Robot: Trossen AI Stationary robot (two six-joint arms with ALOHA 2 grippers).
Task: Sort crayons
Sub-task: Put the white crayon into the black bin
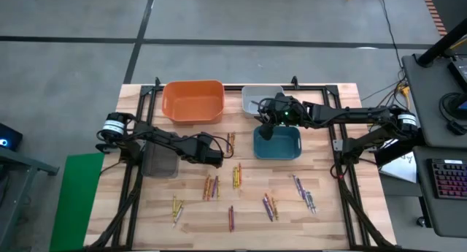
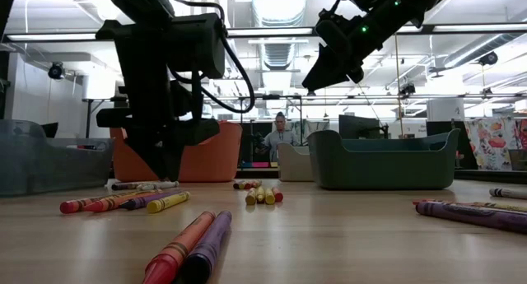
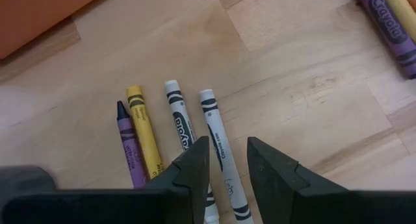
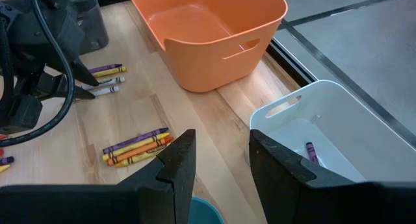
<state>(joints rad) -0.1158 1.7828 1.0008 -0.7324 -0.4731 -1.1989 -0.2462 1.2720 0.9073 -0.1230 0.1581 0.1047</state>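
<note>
Two dark, slim multi-joint arms, matte black plastic and metal. Left arm (image 1: 157,139): black links, white-and-black cylindrical motor housing at its base end beside the wooden table's edge, black cable looped over the boxy wrist. Right arm (image 1: 350,115): same build, white-banded joint at its base end, small green indicator light glowing on the wrist block above the teal bin. Left gripper (image 3: 227,167): two flat matte-black wedge-shaped fingers with chamfered inner edges, mounted on a straight black rail. Right gripper (image 4: 222,160): identical black angular fingers, same rail. Thick black cables hang off the left wrist housing, near the orange bin.
</note>
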